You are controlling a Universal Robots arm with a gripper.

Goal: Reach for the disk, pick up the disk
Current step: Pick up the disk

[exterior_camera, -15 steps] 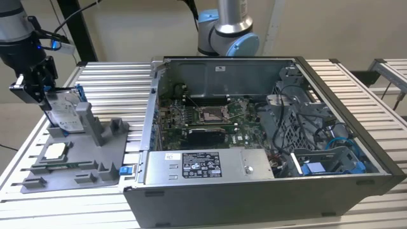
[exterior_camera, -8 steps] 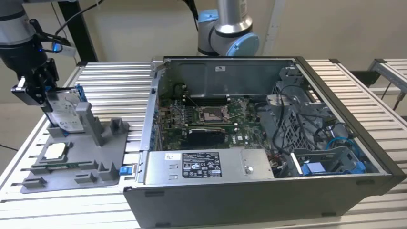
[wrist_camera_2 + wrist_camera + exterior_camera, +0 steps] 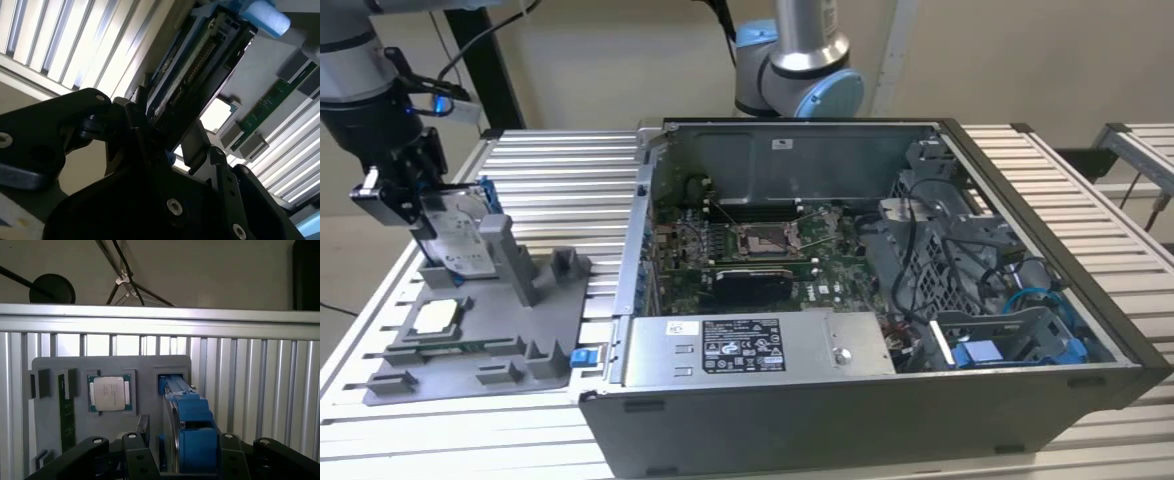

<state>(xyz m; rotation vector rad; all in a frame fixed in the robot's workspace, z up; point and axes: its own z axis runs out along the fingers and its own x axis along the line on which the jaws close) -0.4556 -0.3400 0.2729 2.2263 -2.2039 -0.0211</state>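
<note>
The disk (image 3: 458,243) stands on edge in the grey holder (image 3: 520,330) at the exterior view's left, leaving both faces exposed. The tool (image 3: 183,432) straddles it and looks released, with a gap on one side.

Grey post (image 3: 500,248) just beside disk (image 3: 459,240), computer case (image 3: 854,410) well apart

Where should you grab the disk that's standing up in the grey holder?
I'd take the disk by its two broad flat faces near the top, coming down from above. It stands on edge in a slot of the grey holder, so its bottom is tucked in and the upper part sticks out.
</note>
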